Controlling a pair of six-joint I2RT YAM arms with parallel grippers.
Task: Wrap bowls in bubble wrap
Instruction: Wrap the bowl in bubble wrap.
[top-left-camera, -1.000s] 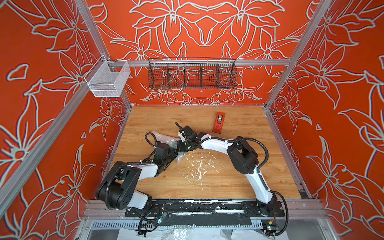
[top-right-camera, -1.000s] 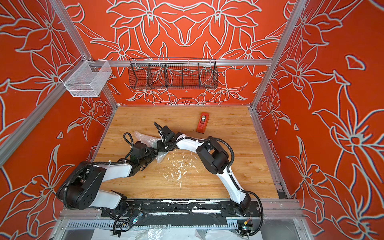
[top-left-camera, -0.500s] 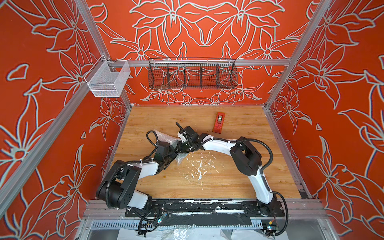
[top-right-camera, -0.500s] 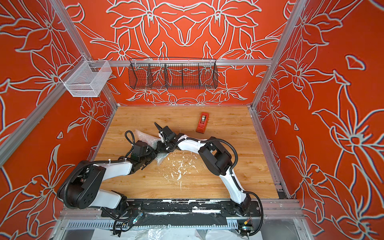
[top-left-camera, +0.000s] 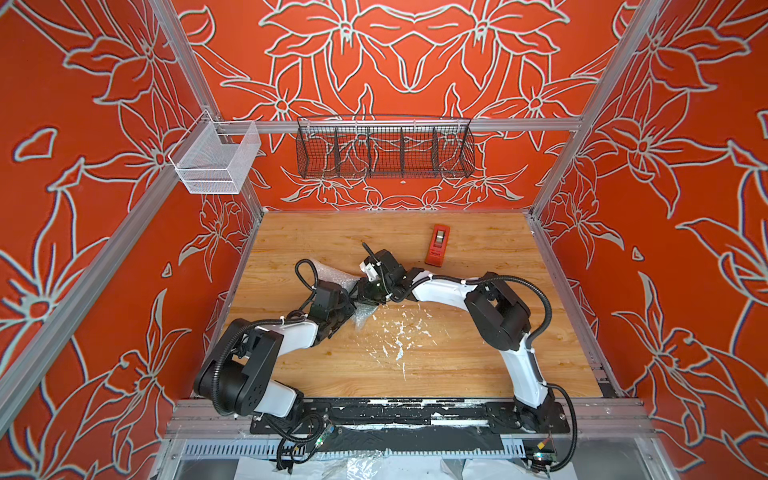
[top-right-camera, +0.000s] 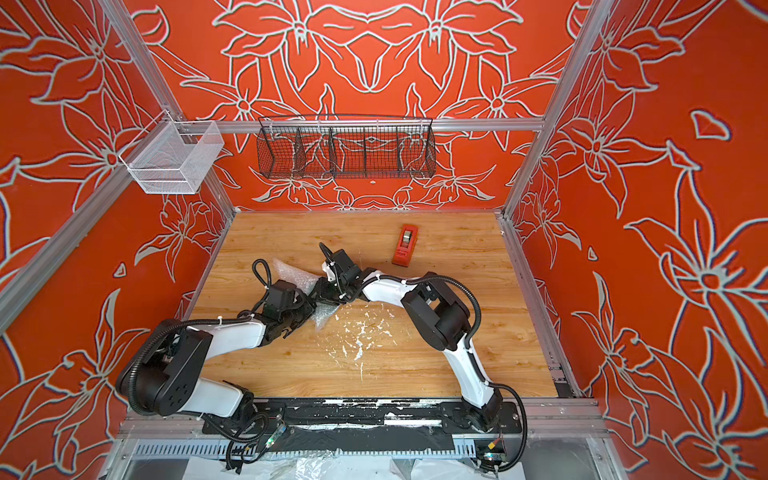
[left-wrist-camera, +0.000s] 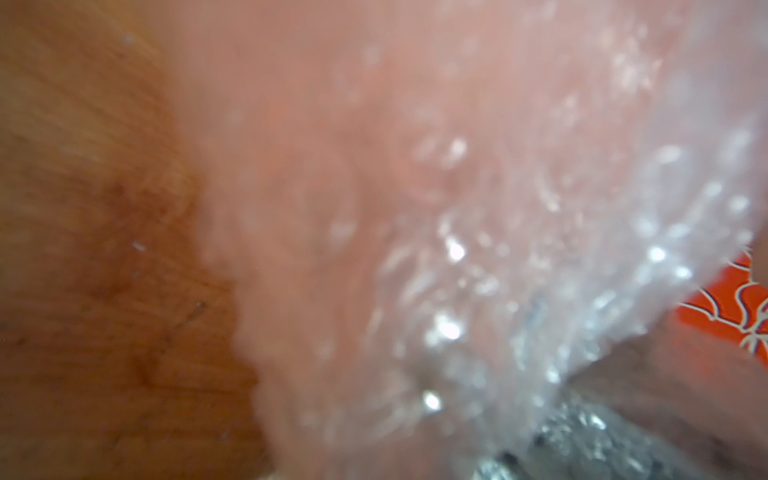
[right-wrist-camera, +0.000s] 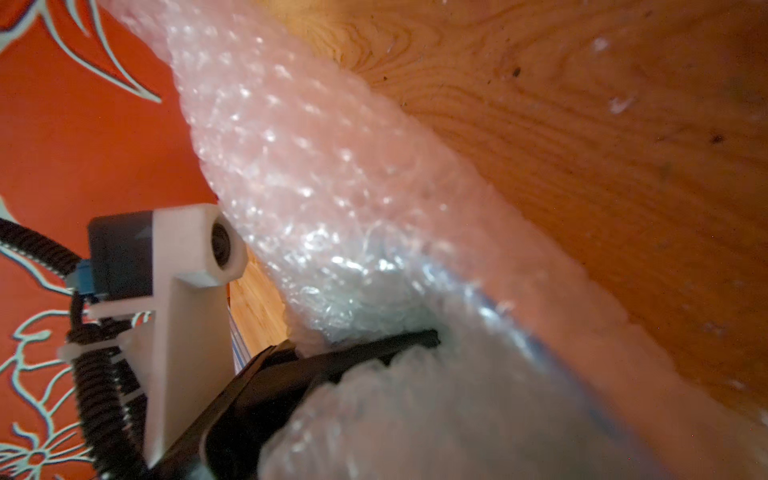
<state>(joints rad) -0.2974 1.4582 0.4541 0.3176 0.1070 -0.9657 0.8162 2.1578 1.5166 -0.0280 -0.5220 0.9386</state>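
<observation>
The bubble wrap (top-left-camera: 330, 274) (top-right-camera: 293, 272) lies bunched at the table's left middle, with a crumpled end (top-left-camera: 363, 318) sticking out toward the front. Both grippers meet over this bundle. My left gripper (top-left-camera: 351, 305) (top-right-camera: 309, 305) is shut on the bubble wrap. In the right wrist view one of its black fingers (right-wrist-camera: 374, 351) is buried in a fold of wrap (right-wrist-camera: 311, 166). My right gripper (top-left-camera: 366, 291) (top-right-camera: 322, 291) presses in from the other side, and wrap covers its jaws. Blurred wrap (left-wrist-camera: 457, 249) fills the left wrist view. The bowl is hidden.
A red tape dispenser (top-left-camera: 437, 244) (top-right-camera: 406, 244) lies behind the right arm on the wooden table (top-left-camera: 457, 353). White flecks (top-left-camera: 399, 336) are scattered at the table's middle. A black wire basket (top-left-camera: 384, 147) and a white mesh basket (top-left-camera: 214, 160) hang on the walls.
My left gripper has shifted slightly toward the right gripper at the wrap bundle. The right arm's elbow has drifted a little to the right.
</observation>
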